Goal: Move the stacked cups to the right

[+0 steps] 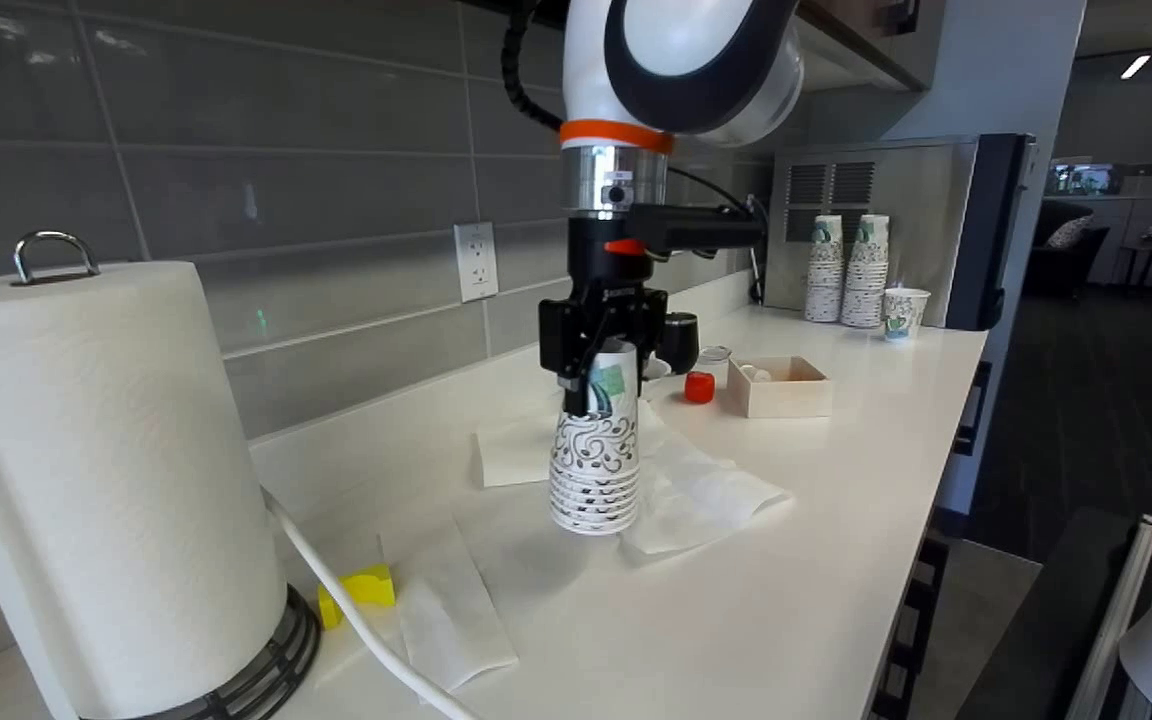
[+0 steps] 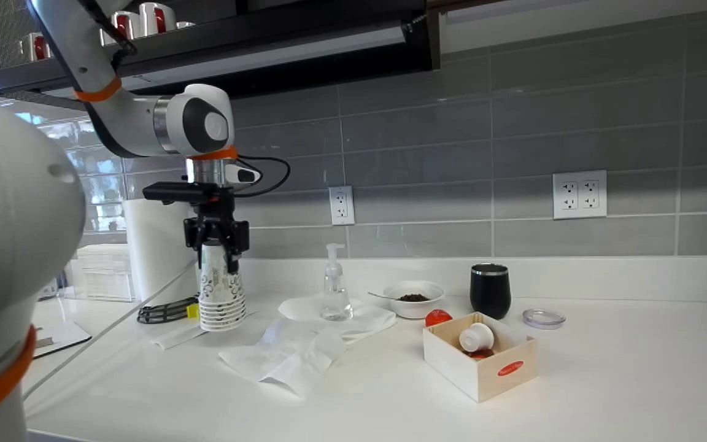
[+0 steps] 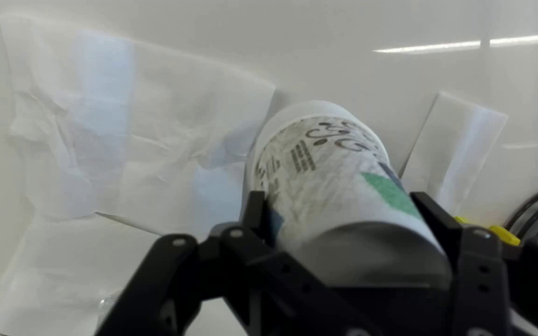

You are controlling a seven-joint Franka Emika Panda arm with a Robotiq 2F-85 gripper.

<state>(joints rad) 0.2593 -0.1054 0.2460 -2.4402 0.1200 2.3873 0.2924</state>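
The stacked cups (image 1: pixel 594 485) are white with a leafy print and a green patch, upside down with the wide rims at the bottom. They also show in an exterior view (image 2: pixel 223 301) and in the wrist view (image 3: pixel 322 177). My gripper (image 1: pixel 608 395) points down over the stack, its fingers pressed against both sides of the upper cup. The gripper also shows in an exterior view (image 2: pixel 216 264) and in the wrist view (image 3: pixel 340 207). The stack leans slightly in an exterior view. I cannot tell whether its bottom rim touches the counter.
Paper towels (image 2: pixel 292 356) and a soap dispenser (image 2: pixel 335 288) are beside the stack. A paper-towel roll (image 1: pixel 106 480), a white cable (image 1: pixel 361 620) and a yellow object (image 1: pixel 366 587) are nearby. Further along are a bowl (image 2: pixel 415 306), a wooden box (image 2: pixel 504 368) and a dark cup (image 2: pixel 490 291).
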